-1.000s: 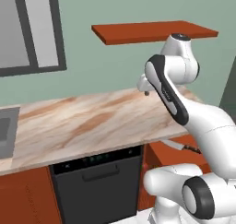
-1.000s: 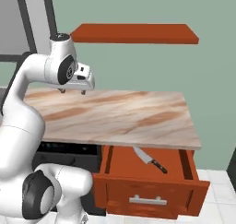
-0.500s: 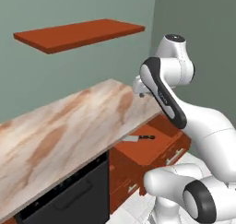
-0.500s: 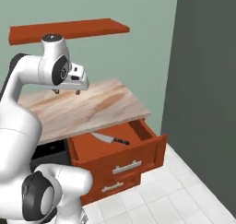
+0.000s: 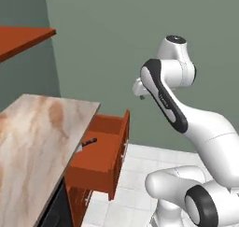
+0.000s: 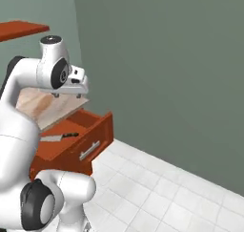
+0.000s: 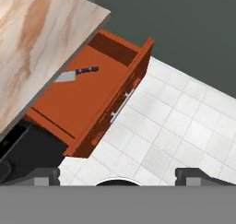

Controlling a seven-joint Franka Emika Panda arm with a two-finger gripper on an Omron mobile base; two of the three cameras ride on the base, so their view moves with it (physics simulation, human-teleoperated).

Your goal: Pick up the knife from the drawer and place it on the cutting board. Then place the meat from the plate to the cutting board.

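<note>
High above the floor, your gripper (image 7: 118, 176) hangs wide open and empty. The base has swung round since a second ago, so the pulled-out drawer (image 7: 69, 112) now lies ahead and to the left of the hand, with the knife (image 7: 73, 74) flat inside, partly under the counter (image 7: 32, 38): get over the drawer before you descend.

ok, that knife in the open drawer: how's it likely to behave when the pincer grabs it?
The knife lies flat on the drawer bottom, so it is probably stiff and won't roll. The flat blade sits low, likely hard to get fingers under; the dark handle looks the better grip. Held by the handle, the broad blade may droop or swing. The pincer is open, well above it.
</note>
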